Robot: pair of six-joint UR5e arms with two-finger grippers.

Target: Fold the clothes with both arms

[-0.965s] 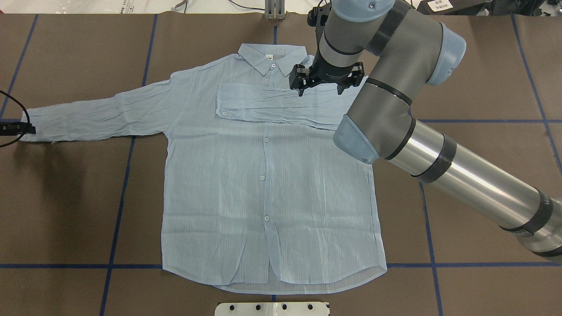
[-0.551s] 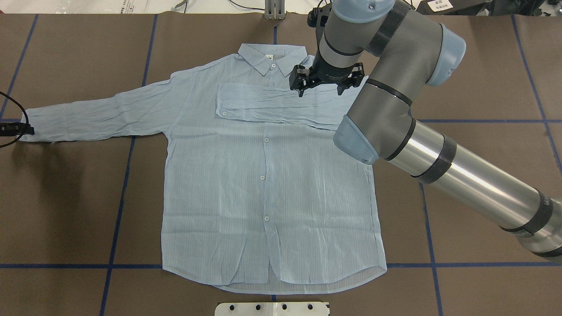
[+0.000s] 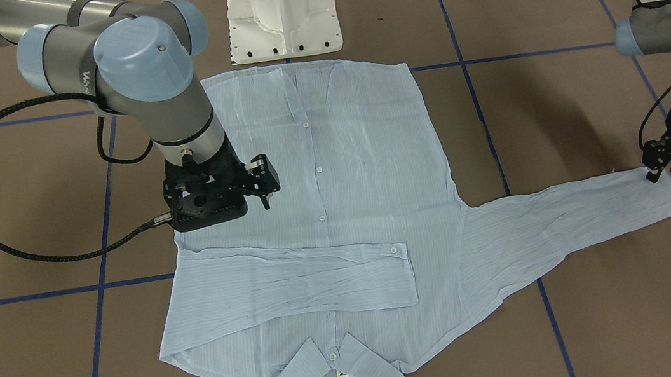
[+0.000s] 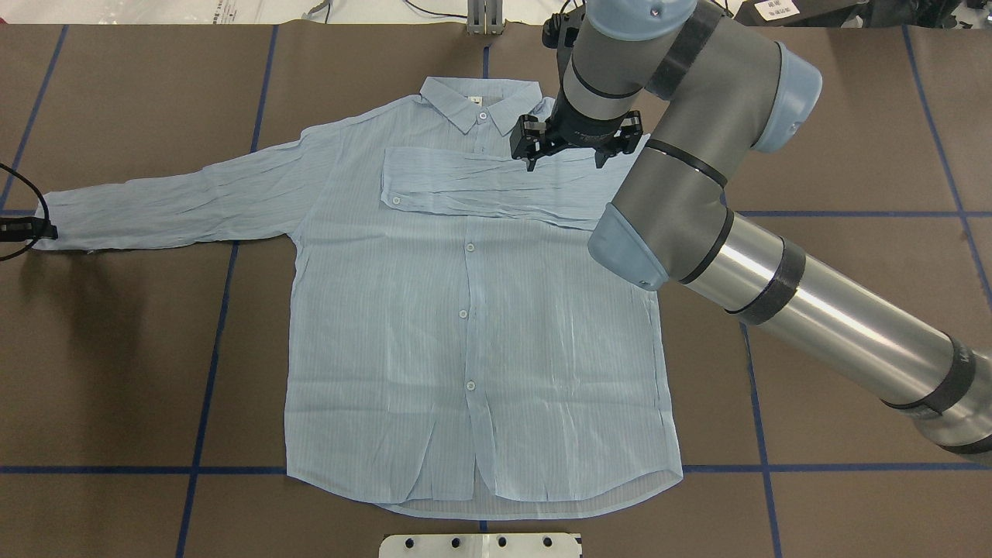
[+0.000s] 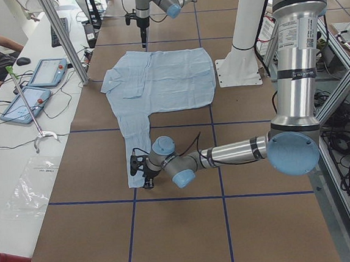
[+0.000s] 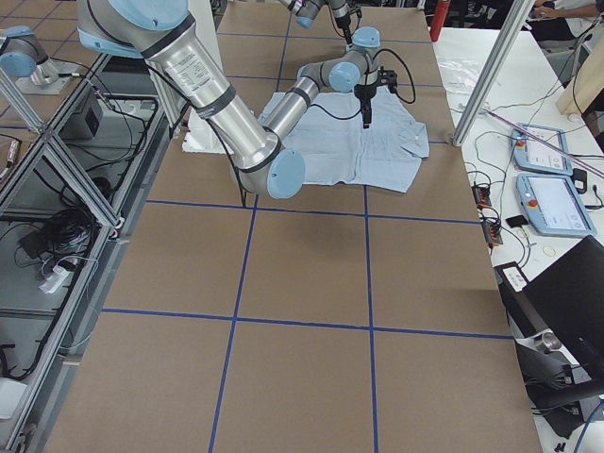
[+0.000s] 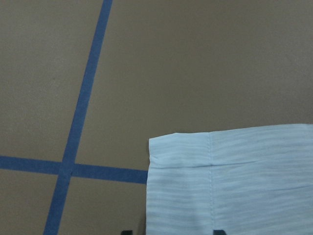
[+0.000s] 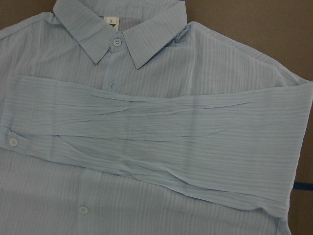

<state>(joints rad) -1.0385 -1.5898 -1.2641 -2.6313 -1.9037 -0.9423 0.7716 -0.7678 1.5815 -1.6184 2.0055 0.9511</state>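
Since a second ago, the left pincer [image 3: 662,174] has edged slightly outward off the outstretched cuff [image 7: 220,176]. The right pincer [image 4: 564,163] is unmoved, spread wide above the folded sleeve [image 8: 156,147]. The front and left wrist views show the left fingertips parted astride the cuff. One shirt [image 4: 465,325] lies flat on the surface [image 4: 852,116], with two pincers.

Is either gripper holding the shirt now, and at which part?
Nothing is held. The right gripper hangs open over the folded sleeve; the left gripper stands open at the other sleeve's cuff.

shirt [image 4: 387,325] | pale blue, flat, buttoned | one sleeve folded across chest (other outstretched)
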